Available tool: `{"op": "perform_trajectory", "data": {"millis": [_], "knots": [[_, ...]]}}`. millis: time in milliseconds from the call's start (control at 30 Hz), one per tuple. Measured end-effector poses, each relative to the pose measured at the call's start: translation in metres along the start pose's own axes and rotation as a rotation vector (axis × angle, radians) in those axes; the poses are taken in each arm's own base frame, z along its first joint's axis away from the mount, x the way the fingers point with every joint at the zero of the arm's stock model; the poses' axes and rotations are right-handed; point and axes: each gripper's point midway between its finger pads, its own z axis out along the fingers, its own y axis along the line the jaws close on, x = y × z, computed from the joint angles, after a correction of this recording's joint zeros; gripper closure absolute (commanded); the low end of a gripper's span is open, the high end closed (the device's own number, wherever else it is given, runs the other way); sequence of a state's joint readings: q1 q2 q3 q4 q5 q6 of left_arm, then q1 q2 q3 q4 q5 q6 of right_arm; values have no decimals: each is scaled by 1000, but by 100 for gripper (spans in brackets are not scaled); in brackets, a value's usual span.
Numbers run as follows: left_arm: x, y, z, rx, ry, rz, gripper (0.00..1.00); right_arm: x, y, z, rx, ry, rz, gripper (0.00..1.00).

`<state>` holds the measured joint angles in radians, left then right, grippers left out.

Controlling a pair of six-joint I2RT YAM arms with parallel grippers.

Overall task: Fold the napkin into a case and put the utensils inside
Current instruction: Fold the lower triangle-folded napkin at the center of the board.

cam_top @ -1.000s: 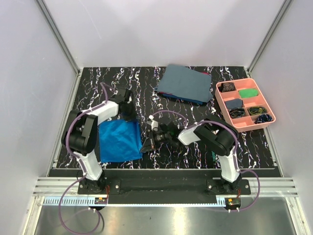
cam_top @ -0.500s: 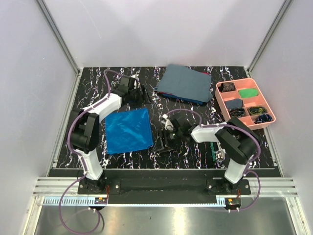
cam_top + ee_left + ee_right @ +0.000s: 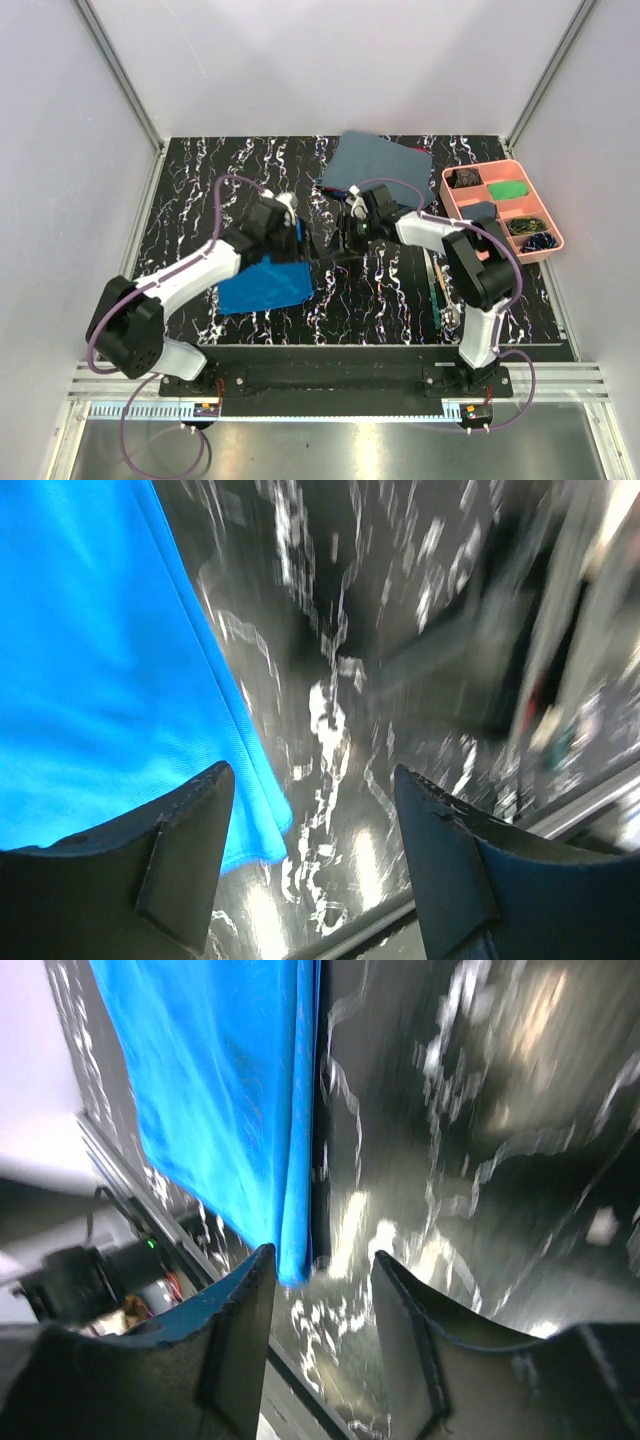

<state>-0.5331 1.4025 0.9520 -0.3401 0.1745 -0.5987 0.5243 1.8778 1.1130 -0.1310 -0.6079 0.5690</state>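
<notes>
The bright blue napkin (image 3: pixel 262 286) lies flat on the black marbled table, partly hidden under my left forearm. My left gripper (image 3: pixel 302 242) hovers open just past the napkin's far right corner; in the left wrist view the napkin (image 3: pixel 100 660) fills the left side and the gripper (image 3: pixel 312 780) has only bare table between its fingers. My right gripper (image 3: pixel 346 242) is close by on the right, facing the left one, also open. In the right wrist view the napkin's edge (image 3: pixel 230 1100) ends beside the left finger of the gripper (image 3: pixel 320 1260). The utensils (image 3: pixel 438 285) lie by the right arm.
A larger dull grey-blue cloth (image 3: pixel 380 170) lies at the back centre. A pink compartment tray (image 3: pixel 453 206) with small items stands at the back right. The table's front rail runs just behind both arm bases.
Both grippers opened and let the napkin go. The left gripper rose near the napkin's far right corner. The right gripper moved away from the front, towards the back centre.
</notes>
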Motion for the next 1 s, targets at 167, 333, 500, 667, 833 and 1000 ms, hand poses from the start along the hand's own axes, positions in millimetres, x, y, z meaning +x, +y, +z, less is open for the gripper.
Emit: {"op": "perform_trajectory", "data": {"millis": [167, 333, 500, 667, 833, 1000], "knots": [[55, -10, 17, -69, 81, 76, 34, -36, -2, 15, -10, -10, 15, 51], [64, 2, 27, -176, 48, 64, 36, -62, 2, 30, -9, -6, 0, 52], [73, 15, 40, -262, 45, 63, 40, -75, 4, 39, -18, 1, -6, 52], [86, 26, 51, -311, 77, 68, 52, -75, -1, 47, -12, 22, 7, 52], [92, 30, 55, -331, 88, 66, 60, -86, -3, 58, -15, 21, 4, 52], [97, 26, 55, -332, 87, 77, 68, -98, -1, 68, -31, 17, -2, 51]]}}
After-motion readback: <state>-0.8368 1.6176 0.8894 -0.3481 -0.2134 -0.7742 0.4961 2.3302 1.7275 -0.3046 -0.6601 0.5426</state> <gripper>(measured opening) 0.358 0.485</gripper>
